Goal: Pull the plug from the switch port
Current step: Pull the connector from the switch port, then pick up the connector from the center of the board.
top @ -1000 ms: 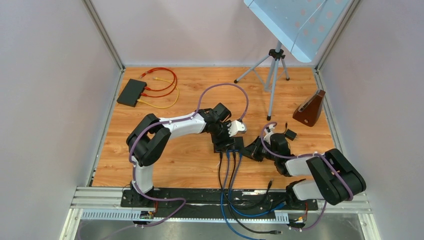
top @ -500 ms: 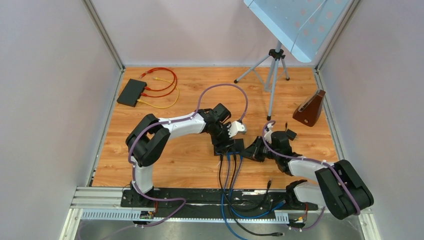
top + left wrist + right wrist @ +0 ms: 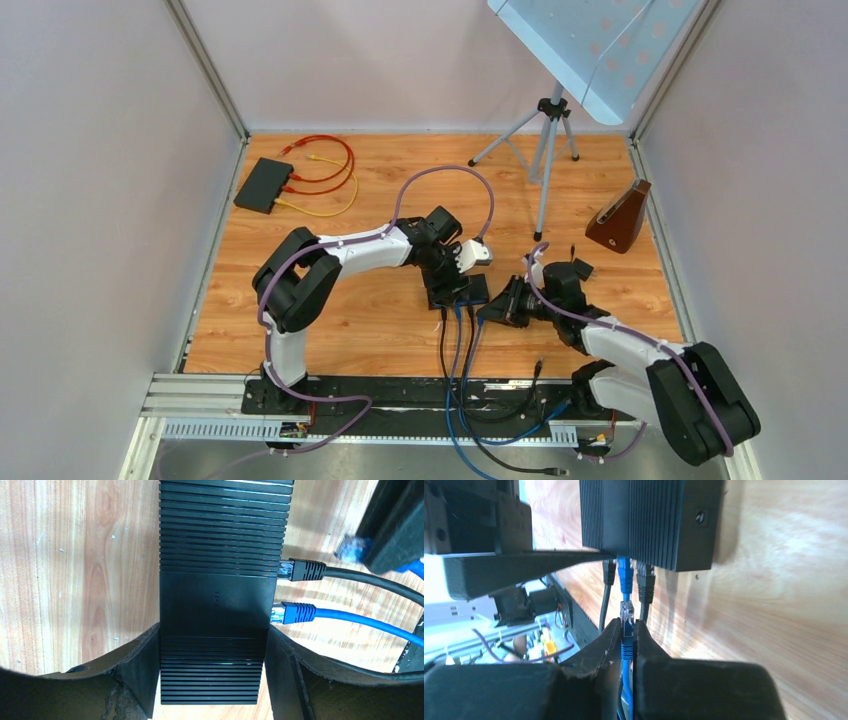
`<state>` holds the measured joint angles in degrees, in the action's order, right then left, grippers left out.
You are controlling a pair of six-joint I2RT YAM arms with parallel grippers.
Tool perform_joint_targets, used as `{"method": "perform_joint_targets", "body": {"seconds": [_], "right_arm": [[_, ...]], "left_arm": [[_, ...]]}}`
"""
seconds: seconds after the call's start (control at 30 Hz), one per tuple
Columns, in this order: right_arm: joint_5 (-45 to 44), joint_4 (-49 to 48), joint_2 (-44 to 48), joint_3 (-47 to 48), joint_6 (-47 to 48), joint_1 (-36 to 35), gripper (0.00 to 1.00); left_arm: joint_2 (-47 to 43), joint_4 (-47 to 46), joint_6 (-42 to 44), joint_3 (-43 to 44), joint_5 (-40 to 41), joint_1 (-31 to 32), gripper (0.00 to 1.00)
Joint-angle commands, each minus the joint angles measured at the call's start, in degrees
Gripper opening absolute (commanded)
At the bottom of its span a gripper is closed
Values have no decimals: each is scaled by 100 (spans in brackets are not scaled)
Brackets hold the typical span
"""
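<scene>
Wood-grain tabletop (image 3: 330, 330) fills the overhead view, and you find the black switch (image 3: 478, 290) near its middle, a little toward the near edge. The left gripper (image 3: 452, 285) sits down over the switch. The right gripper (image 3: 497, 310) lies just beside the switch's near-right corner. Black and blue cables (image 3: 447, 350) run from the switch to the near edge. In the far-left corner a second switch (image 3: 264, 185) lies with red and yellow cables (image 3: 325, 180). A tripod (image 3: 545, 150) stands toward the far edge, and a brown wedge (image 3: 620, 220) sits near the right edge.

From the left wrist you see that arm's fingers (image 3: 142, 670) pressed flat against both long sides of the switch, clamped on its body. A black-booted plug (image 3: 305, 570) and a blue-booted plug (image 3: 297, 613) sit in ports on the switch's side. Up in the corner the blue plug (image 3: 351, 545) pokes out from under the right arm's dark finger, clear of the switch.

From the right wrist you see its two fingers (image 3: 599, 645) pinched tight on the blue plug. The plug's clear tip points at the switch's port face but stands apart from it. Three plugs are seated in that face: a blue one with a black one on either side.
</scene>
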<state>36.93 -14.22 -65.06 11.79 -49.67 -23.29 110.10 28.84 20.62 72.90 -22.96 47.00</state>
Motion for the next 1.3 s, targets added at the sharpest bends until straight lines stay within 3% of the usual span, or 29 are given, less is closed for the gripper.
{"method": "perform_joint_targets", "body": {"seconds": [0.0, 0.13, 0.33, 0.43, 0.5, 0.6, 0.63, 0.83, 1.07, 1.27], "right_arm": [[-1140, 487, 534, 155, -135, 175, 2], [-2240, 1147, 770, 386, -201, 386, 4], [-2991, 1642, 943, 457, -261, 491, 3], [-3107, 1685, 1098, 422, -388, 584, 20], [-2921, 1713, 1177, 495, -352, 647, 43], [-2687, 2103, 1341, 699, -168, 640, 58], [-2582, 2182, 1417, 702, -141, 641, 61], [-2131, 2451, 1373, 615, -253, 319, 53], [-3217, 2832, 382, 1149, -784, -944, 47], [-3798, 3056, -316, 1557, -1294, -1354, 45]], "left_arm": [[280, 196, -56, -249, 336, -68, 53], [166, 161, -88, -282, 354, -68, 56], [-22, -86, -236, -433, 375, -76, 58], [-59, -101, -262, -472, 441, -77, 59], [-75, -94, -280, -506, 520, -89, 60], [-92, -36, -285, -500, 624, -122, 65], [-111, -16, -286, -502, 629, -135, 71], [-302, -209, -398, -570, 672, -160, 98], [-694, -450, -604, -704, 647, -263, 100], [-1571, -1075, -870, -1278, 440, -472, 100]]}}
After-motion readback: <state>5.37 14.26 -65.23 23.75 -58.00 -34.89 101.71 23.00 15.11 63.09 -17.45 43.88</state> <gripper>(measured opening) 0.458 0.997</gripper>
